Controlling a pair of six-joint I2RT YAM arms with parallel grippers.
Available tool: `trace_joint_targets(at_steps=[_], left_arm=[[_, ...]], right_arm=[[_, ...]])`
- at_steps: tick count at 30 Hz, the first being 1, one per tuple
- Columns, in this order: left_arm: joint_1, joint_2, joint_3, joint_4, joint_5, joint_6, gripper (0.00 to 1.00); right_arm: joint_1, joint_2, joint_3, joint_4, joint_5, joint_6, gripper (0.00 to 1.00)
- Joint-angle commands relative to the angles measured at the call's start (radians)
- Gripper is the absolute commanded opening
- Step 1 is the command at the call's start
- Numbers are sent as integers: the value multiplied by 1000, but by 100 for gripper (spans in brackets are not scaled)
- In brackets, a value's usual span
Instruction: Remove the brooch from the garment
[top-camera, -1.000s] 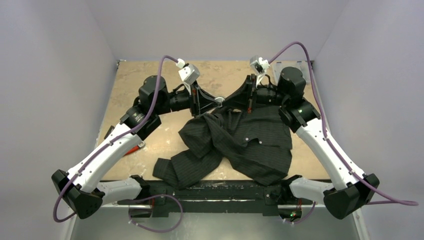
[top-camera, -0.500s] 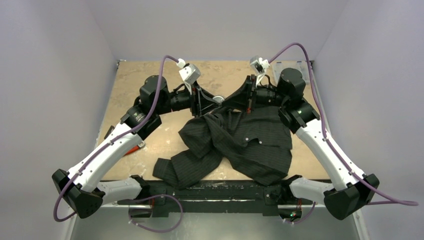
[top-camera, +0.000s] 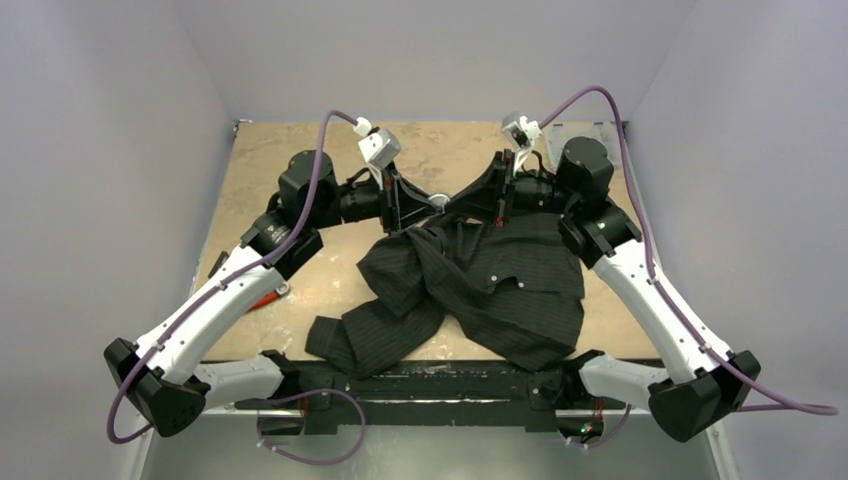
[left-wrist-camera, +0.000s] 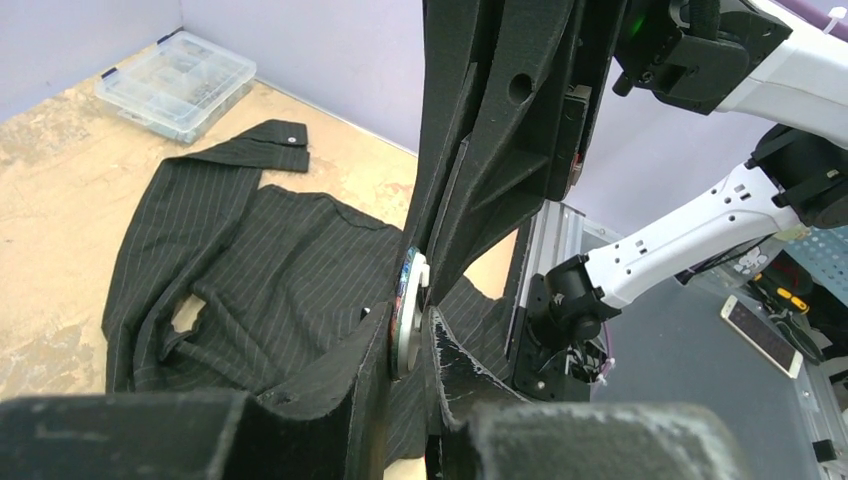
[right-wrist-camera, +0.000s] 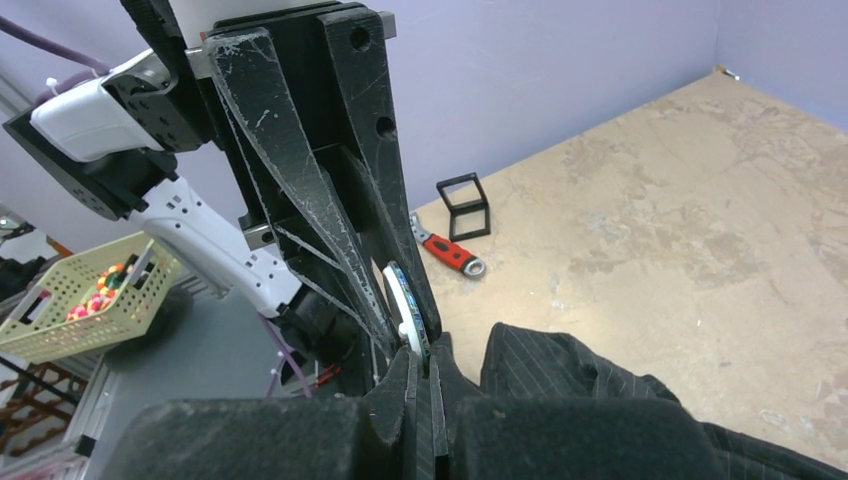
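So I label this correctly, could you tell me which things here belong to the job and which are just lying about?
Job: brooch, garment, left pincer, right pincer.
Lying about: clear compartment box, red-handled tool, black frame, yellow basket.

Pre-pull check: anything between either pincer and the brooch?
Nothing visible. The brooch sits edge-on between the left pincer's fingers, and the right pincer's closed tips meet it from the opposite side. The garment bunches up just beneath.

Round silver brooch (left-wrist-camera: 408, 312), edge-on, raised at the far edge of the crumpled black pinstriped garment (top-camera: 500, 290)
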Motion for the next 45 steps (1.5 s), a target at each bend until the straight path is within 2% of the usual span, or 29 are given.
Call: trace_joint_targets(at_steps=[1,21,36,41,45], left_arm=[[0,14,39,37,14,-13,4],[-3,97,109,-50,-53,-69,0],[-56,148,179,-145,-85,41,1],[-68,165,204,-194,-97,90,8],[-71,170,213,-215,-110,103,7]], right_arm=[[9,-29,9,7,-18,-44,0],[55,-58,66,-89,1,-253,0],[78,-54,100,-137,4,-330,0],[81,-55,102,-153,-2,-330,0],[82,-56,105,-159,-5,-369,0]])
